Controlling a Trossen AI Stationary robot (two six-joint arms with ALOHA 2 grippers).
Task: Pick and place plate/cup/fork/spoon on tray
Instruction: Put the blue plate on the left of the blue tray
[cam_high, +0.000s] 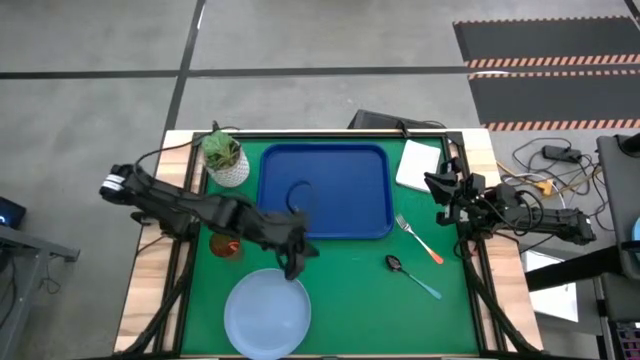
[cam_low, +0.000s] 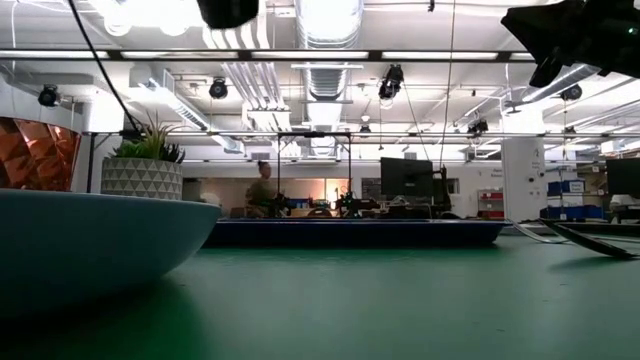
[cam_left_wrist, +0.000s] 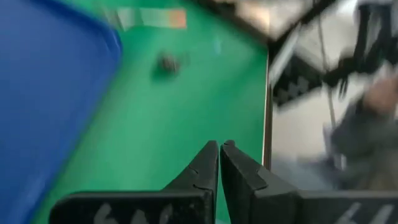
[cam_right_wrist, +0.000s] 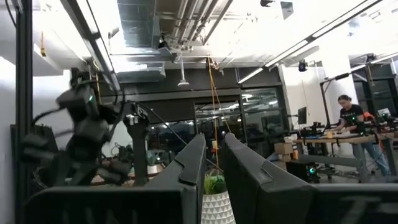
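One plate (cam_high: 266, 313), cup (cam_high: 226, 246), fork (cam_high: 419, 239), spoon (cam_high: 413, 276), tray (cam_high: 325, 191); both grippers closed, empty.

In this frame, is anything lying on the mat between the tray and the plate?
In the high view, only the left gripper hangs over that stretch, above the plate's top rim; otherwise bare green mat lies below the tray.
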